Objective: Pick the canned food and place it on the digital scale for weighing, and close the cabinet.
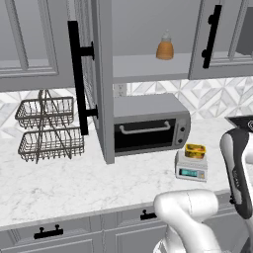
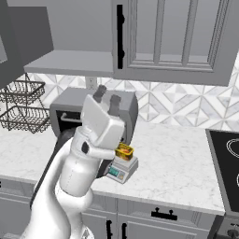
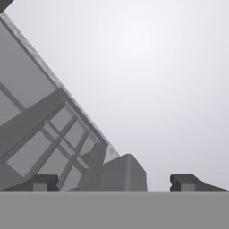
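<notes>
Checking the feeds, I found the canned food (image 1: pixel 195 150) sitting on the digital scale (image 1: pixel 190 168), just right of the toaster oven (image 1: pixel 148 126). My end effector (image 2: pixel 107 99) was empty, fingers apart. Remaining: the cabinet (image 1: pixel 101 79) door (rigid, swinging freely, I'd judge), best pushed near its bar handle (image 1: pixel 77 76).

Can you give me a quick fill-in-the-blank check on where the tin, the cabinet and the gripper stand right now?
1. The yellow tin sits on top of the ____.
2. The cabinet door with the long black handle stands ____.
3. The orange bottle stands on the cabinet ____.
4. The gripper holds ____.

Missing words: scale; open; shelf; nothing
</notes>
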Robot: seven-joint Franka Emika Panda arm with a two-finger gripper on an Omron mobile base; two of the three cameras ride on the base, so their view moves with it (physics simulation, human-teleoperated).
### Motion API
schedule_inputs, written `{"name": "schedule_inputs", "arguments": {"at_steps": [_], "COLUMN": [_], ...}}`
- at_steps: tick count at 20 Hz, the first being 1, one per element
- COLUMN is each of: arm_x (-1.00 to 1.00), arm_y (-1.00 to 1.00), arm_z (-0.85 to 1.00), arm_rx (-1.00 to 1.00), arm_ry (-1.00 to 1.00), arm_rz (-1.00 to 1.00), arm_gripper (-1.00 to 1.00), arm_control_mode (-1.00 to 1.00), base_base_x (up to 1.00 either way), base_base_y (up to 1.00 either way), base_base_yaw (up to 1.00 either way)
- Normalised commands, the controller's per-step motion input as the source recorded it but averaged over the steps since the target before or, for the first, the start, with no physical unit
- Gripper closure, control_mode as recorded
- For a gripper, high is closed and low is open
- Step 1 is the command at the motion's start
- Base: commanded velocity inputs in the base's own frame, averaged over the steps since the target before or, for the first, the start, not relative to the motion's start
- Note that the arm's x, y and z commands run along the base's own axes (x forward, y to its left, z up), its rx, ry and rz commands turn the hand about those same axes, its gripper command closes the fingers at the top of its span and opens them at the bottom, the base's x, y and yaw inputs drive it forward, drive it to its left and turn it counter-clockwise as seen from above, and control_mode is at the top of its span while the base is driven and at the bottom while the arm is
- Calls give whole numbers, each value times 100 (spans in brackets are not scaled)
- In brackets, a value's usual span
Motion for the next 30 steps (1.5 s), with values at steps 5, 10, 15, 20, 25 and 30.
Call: {"name": "schedule_inputs", "arguments": {"at_steps": [5,10,15,20,25,30], "arm_x": [54,41,32,-48,-97,-100], "arm_y": [96,100,86,67,60,-57], "arm_z": [-47,-59,-95,-62,-48,-13], "arm_rx": [1,-1,0,-1,-1,7], "arm_ry": [-4,-1,-2,-22,-41,-35], "arm_rz": [-6,-5,-3,0,0,0], "arm_gripper": [-100,-100,-100,-100,-100,-100], "arm_control_mode": [-100,-100,-100,-100,-100,-100], "base_base_x": [0,0,0,0,0,0], "base_base_y": [0,0,0,0,0,0], "base_base_yaw": [0,0,0,0,0,0]}}
